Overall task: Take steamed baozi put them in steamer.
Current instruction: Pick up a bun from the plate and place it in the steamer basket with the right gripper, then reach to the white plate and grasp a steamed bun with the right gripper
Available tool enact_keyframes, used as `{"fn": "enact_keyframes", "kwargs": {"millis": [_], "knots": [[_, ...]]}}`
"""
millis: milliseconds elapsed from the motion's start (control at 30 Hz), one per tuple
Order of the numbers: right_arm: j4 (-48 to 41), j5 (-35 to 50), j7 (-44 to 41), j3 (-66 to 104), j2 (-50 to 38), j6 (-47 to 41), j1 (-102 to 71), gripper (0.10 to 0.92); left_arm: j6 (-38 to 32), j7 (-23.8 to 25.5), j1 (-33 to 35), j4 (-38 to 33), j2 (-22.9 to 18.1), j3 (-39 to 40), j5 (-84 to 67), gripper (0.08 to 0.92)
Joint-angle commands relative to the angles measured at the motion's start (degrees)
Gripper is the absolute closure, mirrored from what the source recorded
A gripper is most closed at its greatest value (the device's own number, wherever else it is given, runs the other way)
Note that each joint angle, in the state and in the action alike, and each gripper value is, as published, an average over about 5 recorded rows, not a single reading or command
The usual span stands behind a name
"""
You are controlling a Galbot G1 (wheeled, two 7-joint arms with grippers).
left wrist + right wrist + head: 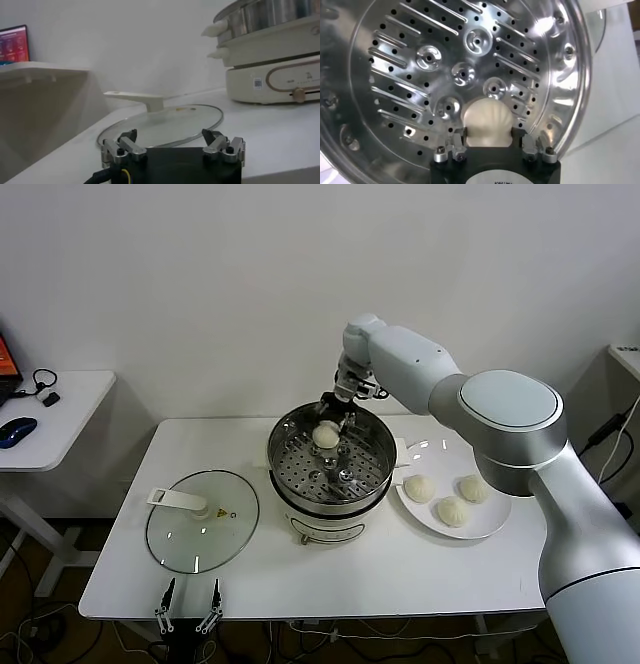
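Observation:
The steamer (pixel 300 509), a shiny steel pot with a perforated tray on a cream base, stands mid-table. My right gripper (pixel 328 429) hangs over its far side, opening around one cream-white pleated baozi (pixel 326 437). In the right wrist view the baozi (pixel 486 121) sits between the fingers (pixel 458 139) on the tray (pixel 420 75). Three more baozi (pixel 418 488) (pixel 453 511) (pixel 473 488) lie on a white plate (pixel 490 527) to the steamer's right. My left gripper (pixel 189 607) is parked open at the table's front edge, also in the left wrist view (pixel 173 141).
The round glass lid (pixel 202 534) with a white handle lies flat left of the steamer, seen close in the left wrist view (pixel 165 125). A side table (pixel 60 399) with a mouse stands far left. A wall is behind the table.

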Motion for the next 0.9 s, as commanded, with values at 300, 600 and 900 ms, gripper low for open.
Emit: {"fn": "enact_keyframes", "kwargs": {"millis": [300, 600, 900], "knots": [[5.3, 12.2, -4.2, -4.9, -3.5, 2.8, 6.0, 0.203, 0.0, 0.1, 0.8, -1.0, 0.1, 0.3, 0.4, 0.177], [20.1, 28.1, -4.1, -20.1, -10.4, 1.0, 19.0, 0.203, 0.2, 0.1, 1.7, -1.8, 0.4, 0.3, 0.7, 0.177], [27.0, 30.5, -3.9, -32.6, -18.3, -22.5, 27.4, 0.203, 0.2, 0.1, 1.9, -2.2, 0.6, 0.5, 1.0, 0.177]]}}
